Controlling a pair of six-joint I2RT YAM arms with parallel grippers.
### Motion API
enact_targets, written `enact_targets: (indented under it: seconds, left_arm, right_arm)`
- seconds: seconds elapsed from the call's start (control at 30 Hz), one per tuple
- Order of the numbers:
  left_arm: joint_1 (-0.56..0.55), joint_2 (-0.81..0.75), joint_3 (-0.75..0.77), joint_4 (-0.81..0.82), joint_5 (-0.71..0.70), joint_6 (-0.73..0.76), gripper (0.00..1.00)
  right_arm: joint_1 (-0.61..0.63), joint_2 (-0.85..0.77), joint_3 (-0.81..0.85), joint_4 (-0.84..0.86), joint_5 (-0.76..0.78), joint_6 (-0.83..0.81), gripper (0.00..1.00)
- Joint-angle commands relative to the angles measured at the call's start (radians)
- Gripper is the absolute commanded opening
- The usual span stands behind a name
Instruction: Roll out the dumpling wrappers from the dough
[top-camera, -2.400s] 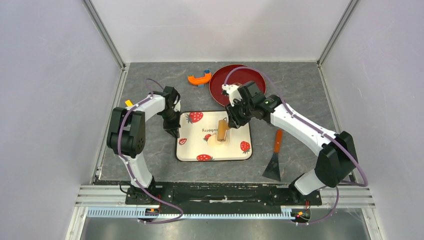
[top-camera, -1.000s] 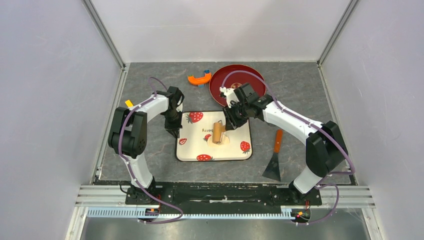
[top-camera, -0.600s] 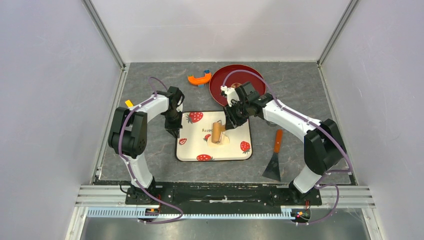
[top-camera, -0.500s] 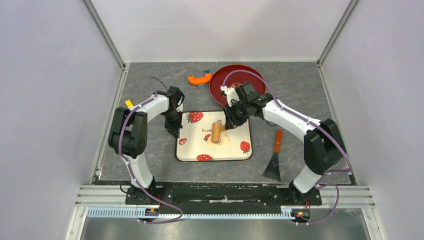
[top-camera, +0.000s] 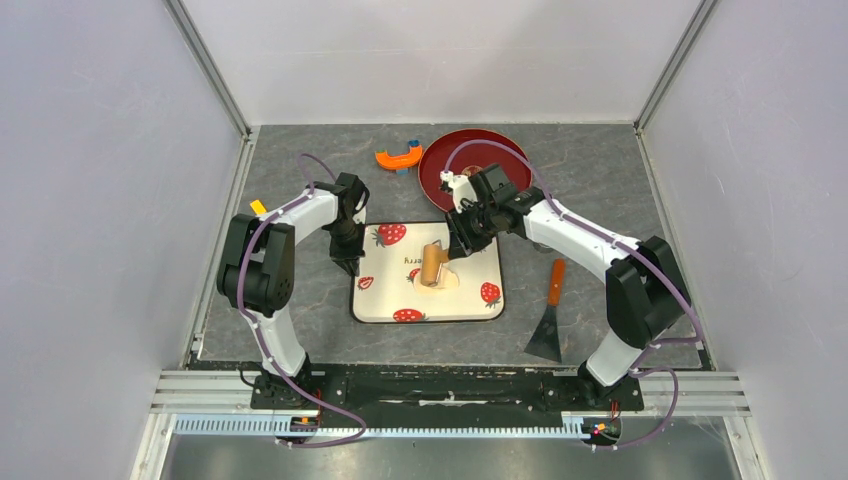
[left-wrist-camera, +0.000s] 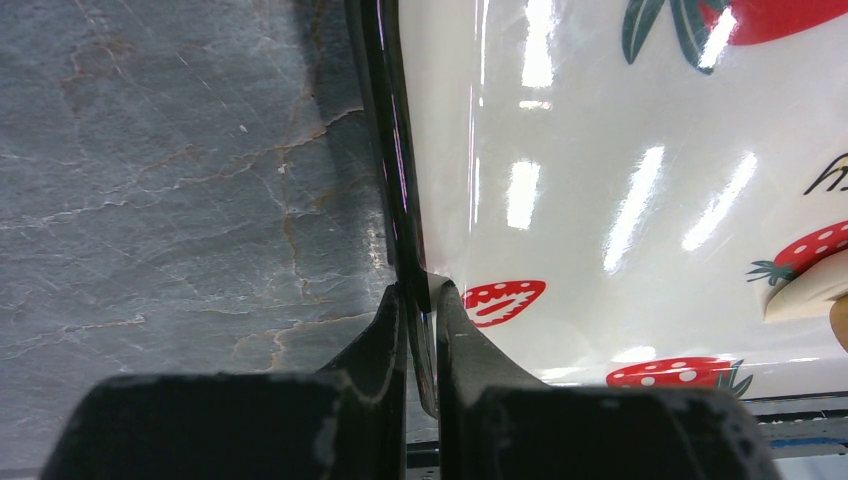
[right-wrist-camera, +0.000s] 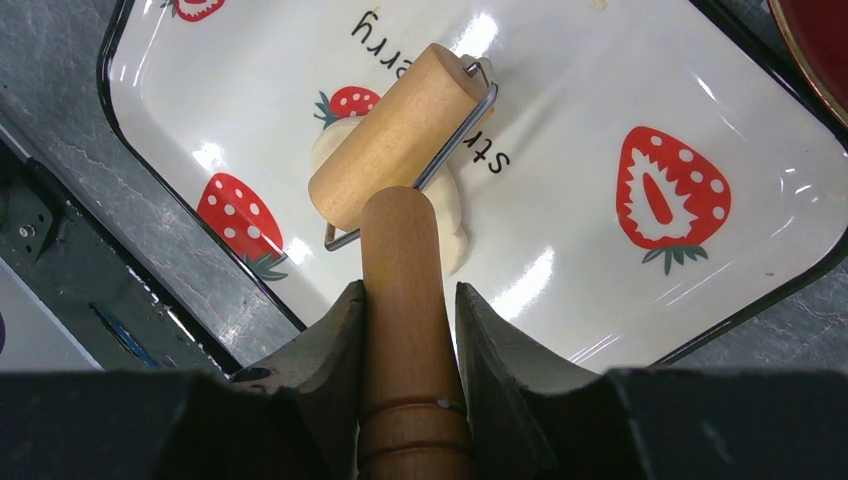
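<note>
Right tool (right-wrist-camera: 408, 292) grips the roller handle (right-wrist-camera: 400, 250), left tool (left-wrist-camera: 420, 300) pinches the tray (left-wrist-camera: 386, 150) at its nine o'clock rim; a slip could tear the dough (right-wrist-camera: 452, 215).

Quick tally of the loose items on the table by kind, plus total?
Strawberry tray: 1
Wooden roller: 1
Dough piece: 1
Red plate: 1
Orange curved tool: 1
Orange-handled scraper: 1
Total: 6

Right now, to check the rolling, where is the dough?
In the top view, the dough lies near the middle of the strawberry tray, pressed under the wooden roller whose handle the right gripper holds.
</note>
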Motion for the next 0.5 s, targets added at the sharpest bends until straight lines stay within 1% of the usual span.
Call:
enact_targets:
  seconds: [0.0, 0.27, 0.47]
  left_arm:
    - [-0.042, 0.062, -0.031, 0.063, 0.007, -0.003, 0.02]
    - [-0.045, 0.063, -0.031, 0.064, 0.007, -0.001, 0.02]
    - [-0.048, 0.062, -0.032, 0.064, 0.007, -0.001, 0.02]
  right_arm:
    - [0.047, 0.219, -0.122, -0.168, 0.347, -0.098, 0.0]
    - [0.072, 0.22, -0.079, -0.168, 0.347, -0.1, 0.0]
    - [0.083, 0.182, -0.024, -0.162, 0.347, -0.098, 0.0]
